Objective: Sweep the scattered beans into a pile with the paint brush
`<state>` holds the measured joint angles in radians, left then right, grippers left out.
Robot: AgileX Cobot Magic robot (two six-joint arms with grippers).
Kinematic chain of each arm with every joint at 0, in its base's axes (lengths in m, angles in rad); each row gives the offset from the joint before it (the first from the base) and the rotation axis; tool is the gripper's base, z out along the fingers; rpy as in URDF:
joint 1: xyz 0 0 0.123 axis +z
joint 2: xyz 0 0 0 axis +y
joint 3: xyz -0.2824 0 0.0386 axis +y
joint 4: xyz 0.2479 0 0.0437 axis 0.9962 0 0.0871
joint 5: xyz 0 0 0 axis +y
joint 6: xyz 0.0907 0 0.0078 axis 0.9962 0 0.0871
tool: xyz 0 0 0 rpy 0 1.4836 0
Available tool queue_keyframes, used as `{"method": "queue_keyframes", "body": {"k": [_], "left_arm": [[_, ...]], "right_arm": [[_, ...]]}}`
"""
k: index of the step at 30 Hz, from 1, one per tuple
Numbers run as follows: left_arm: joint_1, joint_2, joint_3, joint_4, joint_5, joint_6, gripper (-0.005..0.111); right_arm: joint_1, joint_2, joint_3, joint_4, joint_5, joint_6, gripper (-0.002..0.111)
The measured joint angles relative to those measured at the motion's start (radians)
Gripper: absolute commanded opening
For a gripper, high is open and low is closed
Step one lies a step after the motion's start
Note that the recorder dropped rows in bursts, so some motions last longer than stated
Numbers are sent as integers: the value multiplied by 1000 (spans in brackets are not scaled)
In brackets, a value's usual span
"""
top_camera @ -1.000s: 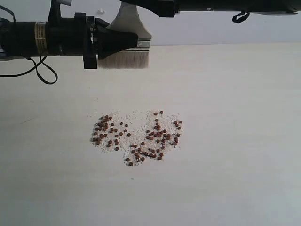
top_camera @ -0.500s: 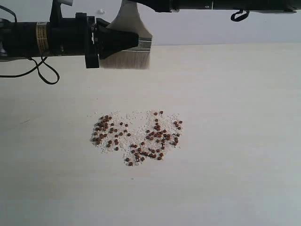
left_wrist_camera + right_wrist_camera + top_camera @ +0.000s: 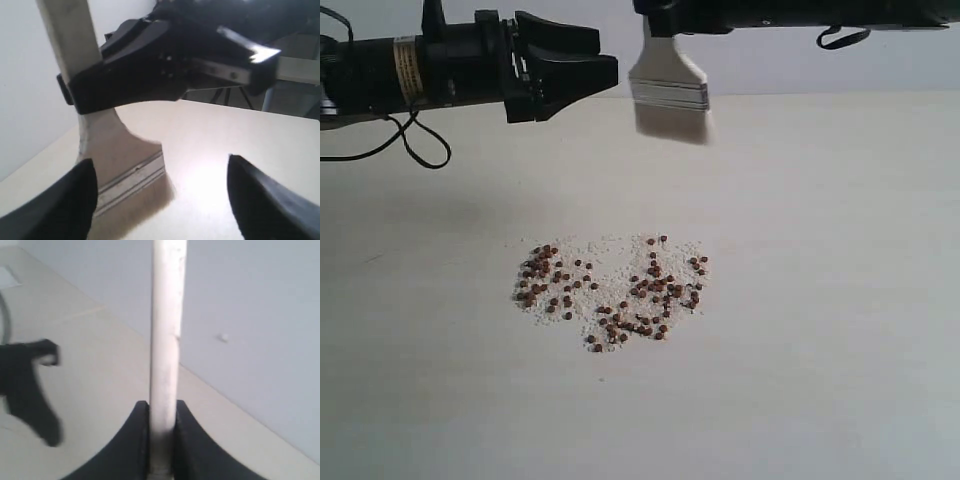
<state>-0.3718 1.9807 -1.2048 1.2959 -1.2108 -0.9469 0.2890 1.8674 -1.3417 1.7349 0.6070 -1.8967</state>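
Note:
The beans (image 3: 610, 290), reddish-brown among whitish grains, lie scattered in a loose patch at the middle of the table. The paint brush (image 3: 668, 92) hangs bristles down above the far part of the table, behind the patch and clear of it. My right gripper (image 3: 665, 18) is shut on its handle (image 3: 165, 335) from the side; its jaws press both sides in the right wrist view (image 3: 162, 425). My left gripper (image 3: 607, 55) hovers open just left of the brush, not touching it. The left wrist view shows the brush (image 3: 125, 160) off to one side of the wide-open fingers (image 3: 160, 200).
The pale table (image 3: 820, 300) spreads bare around the patch. A grey wall (image 3: 820, 70) stands behind its far edge. A black cable (image 3: 415, 150) loops under the left arm, and another cable loop (image 3: 835, 38) hangs from the right arm.
My left gripper has opened and let go of the brush. The right gripper has carried the brush to the right, away from the left jaws.

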Motion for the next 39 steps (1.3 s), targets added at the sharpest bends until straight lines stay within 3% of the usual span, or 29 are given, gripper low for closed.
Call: {"method": "queue_keyframes", "body": {"k": [2, 5, 6, 12, 17, 23, 28, 34, 39], "left_arm": [[0, 0, 0, -4, 0, 0, 42], [13, 0, 0, -4, -2, 0, 3], [20, 0, 0, -4, -2, 0, 0], [52, -12, 2, -4, 49, -99, 0], [54, -94, 71, -49, 294, -107, 0], [52, -305, 220, -178, 642, 3, 0], [52, -566, 418, -484, 823, 271, 0], [52, -947, 696, -954, 838, 684, 0], [52, -1308, 952, -1187, 838, 862, 0]], "right_arm": [[0, -5, 0, 0, -137, -18, 0], [0, -24, 0, 0, -320, -53, 0], [0, -33, 0, 0, -376, -61, 0], [0, -58, 0, 4, -530, -100, 0], [0, -58, 0, 4, -561, -107, 0], [2, -58, 0, 4, -587, -80, 0], [65, -58, 0, 4, -726, -73, 0], [196, -58, 0, 6, -948, -106, 0], [293, -74, 17, 8, -1101, -134, 0]]}}
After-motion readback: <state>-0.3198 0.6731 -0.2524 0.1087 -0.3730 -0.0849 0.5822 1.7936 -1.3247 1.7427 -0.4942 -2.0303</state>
